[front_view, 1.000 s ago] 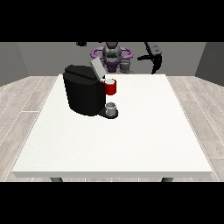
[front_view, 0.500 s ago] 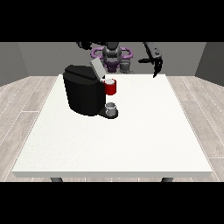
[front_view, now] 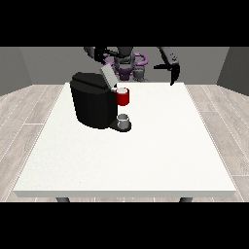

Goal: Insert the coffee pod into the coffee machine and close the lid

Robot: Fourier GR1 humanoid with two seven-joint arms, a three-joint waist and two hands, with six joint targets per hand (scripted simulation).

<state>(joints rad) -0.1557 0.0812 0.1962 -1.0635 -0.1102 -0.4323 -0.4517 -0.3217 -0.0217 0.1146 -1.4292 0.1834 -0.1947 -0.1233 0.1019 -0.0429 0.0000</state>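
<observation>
1. The table (front_view: 146, 160) fills most of the view.
2. The machine (front_view: 95, 104) stands black at the table's far left part. It has not moved over the last second.
3. The hand at the view's right (front_view: 173, 73) hangs above the far edge, well apart from the machine. Its fingers point down, seemingly straight, and it has hold of nothing. A second ago it was higher, so it has dropped but come no nearer the machine.
4. The hand at the view's left (front_view: 93, 51) is a dark shape behind the machine's top. I cannot tell how it is set or whether it carries anything.
5. The lid (front_view: 107, 76) stands raised and tilted, so closing is not yet done. It may sit lower than a second ago, though that is hard to judge.
6. A red thing at the machine (front_view: 123, 97) sits just under the lid.
7. A grey thing (front_view: 124, 119) rests at the machine's base. It is not the pod, which already sits in the red thing, so insertion looks done.
</observation>
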